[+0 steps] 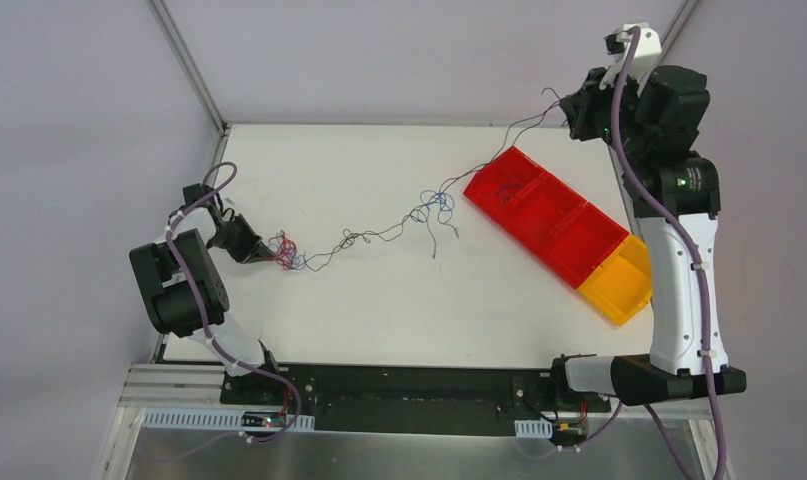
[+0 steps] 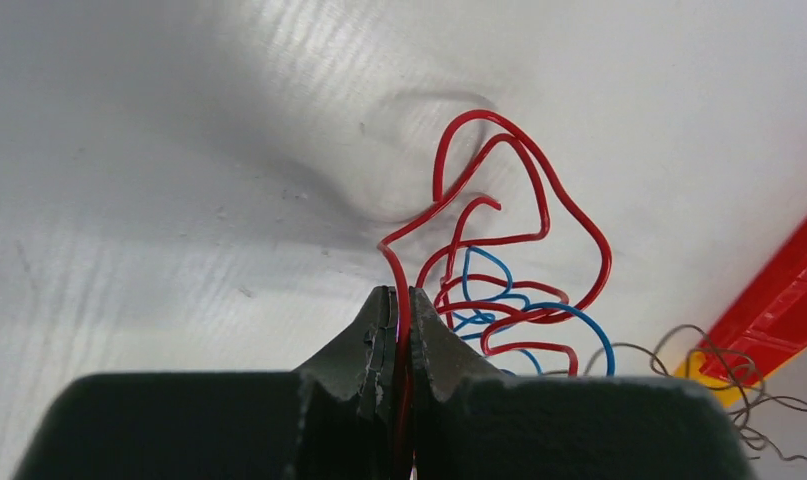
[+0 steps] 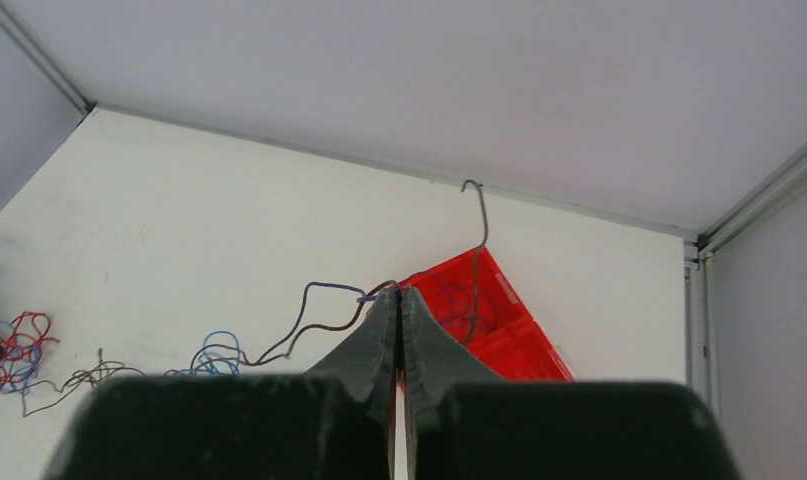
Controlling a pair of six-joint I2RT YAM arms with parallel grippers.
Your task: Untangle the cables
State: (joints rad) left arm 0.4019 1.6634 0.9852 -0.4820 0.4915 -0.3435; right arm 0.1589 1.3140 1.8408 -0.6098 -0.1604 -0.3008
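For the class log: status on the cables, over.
Left gripper shut on red wire. Right gripper shut on dark wire. Red bins beside it.

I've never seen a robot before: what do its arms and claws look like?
The left arm and right arm have white links and chunky black joints, with a thick purple cable along each. The left claw and right claw each have two dark tapered fingers.

Top external looks steeply down from behind the arm bases over the whole counter (image 1: 379,320). The left wrist camera hugs it behind the left gripper (image 2: 400,294); the right wrist camera views from farther off. All three share the cables (image 1: 434,205) and red bins (image 1: 549,215).
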